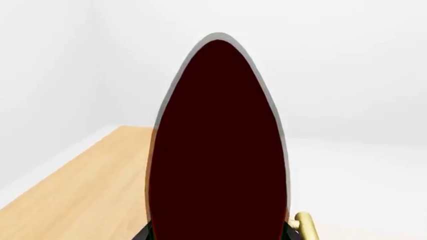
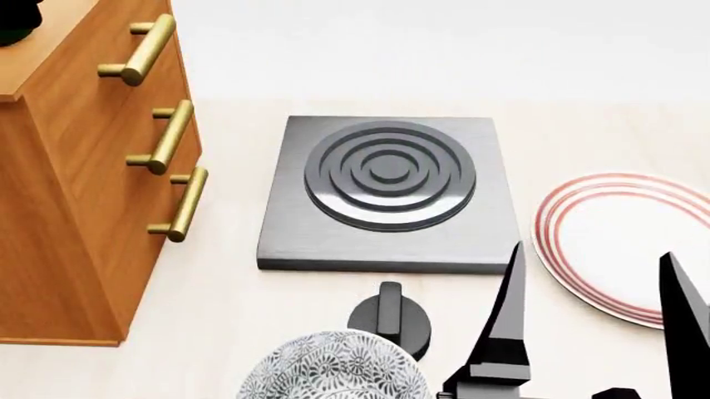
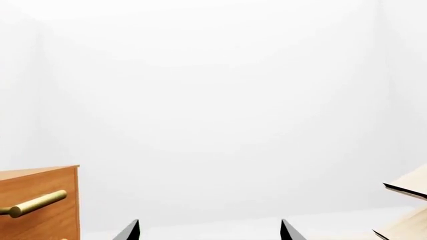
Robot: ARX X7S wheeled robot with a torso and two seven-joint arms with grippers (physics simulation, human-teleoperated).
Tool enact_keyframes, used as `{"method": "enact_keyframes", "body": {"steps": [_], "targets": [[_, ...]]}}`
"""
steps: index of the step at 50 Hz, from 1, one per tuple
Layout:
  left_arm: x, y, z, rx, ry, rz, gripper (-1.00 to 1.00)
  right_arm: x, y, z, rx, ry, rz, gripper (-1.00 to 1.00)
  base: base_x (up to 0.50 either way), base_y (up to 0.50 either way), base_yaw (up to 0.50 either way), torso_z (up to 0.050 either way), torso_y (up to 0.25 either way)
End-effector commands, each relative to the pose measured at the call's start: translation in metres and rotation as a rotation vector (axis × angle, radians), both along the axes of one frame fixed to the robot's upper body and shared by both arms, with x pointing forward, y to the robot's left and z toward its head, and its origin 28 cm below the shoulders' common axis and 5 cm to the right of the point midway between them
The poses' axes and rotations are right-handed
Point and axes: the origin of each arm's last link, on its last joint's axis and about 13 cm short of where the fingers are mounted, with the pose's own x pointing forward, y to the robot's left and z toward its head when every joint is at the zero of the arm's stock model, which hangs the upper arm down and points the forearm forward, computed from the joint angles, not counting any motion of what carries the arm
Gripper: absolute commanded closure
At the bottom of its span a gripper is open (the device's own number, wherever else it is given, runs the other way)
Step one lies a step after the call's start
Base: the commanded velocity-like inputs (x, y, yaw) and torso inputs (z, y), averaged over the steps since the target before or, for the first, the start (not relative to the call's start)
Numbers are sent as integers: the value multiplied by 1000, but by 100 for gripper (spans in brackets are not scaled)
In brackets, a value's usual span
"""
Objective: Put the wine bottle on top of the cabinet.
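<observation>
In the left wrist view the wine bottle (image 1: 217, 150) fills the middle as a very dark, rounded shape, too close for neck or label to show. My left gripper (image 1: 217, 235) is shut on the bottle, with a dark finger hugging each side. The cabinet's light wooden top (image 1: 80, 190) lies below it and a brass handle (image 1: 305, 225) shows beside it. In the head view the reddish-brown cabinet (image 2: 78, 208) stands at the left, with a dark shape (image 2: 17, 21) over its top corner. My right gripper (image 2: 591, 266) is open and empty over the table; its jaws also show in the right wrist view (image 3: 210, 225).
A grey hob plate with raised rings (image 2: 388, 191) lies mid-table. A white plate with red rings (image 2: 621, 233) is at the right. A patterned bowl (image 2: 332, 370) and a black knob (image 2: 391, 320) sit near the front. The cabinet (image 3: 47, 220) and a pale rack (image 3: 407, 210) show in the right wrist view.
</observation>
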Motion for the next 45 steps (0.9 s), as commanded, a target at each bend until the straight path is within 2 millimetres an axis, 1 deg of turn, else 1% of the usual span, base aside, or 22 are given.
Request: {"method": "enact_keyframes", "body": {"steps": [1,16,30,32,33,45], "targets": [[0,1,-15,-49,18,11,100,0,0,0,0,1,-1,-100,0,0,0,0,0],[-1,4,-25,-57,32,20,100,0,1,0,-3,2,3,-100,-1,0,1,0,0],[-2,3,-22,-56,24,15,100,0,2,0,-4,2,8,-100,-2,0,1,0,0],[-1,3,-22,-94,24,-4,100,-1,2,0,-4,1,8,-100,0,0,1,0,0],[-1,3,-21,-79,24,8,-100,0,2,0,-4,1,8,-100,0,0,0,0,0],[-1,6,-20,-83,11,33,-100,0,2,0,-2,3,10,-100,0,0,0,0,0]]}}
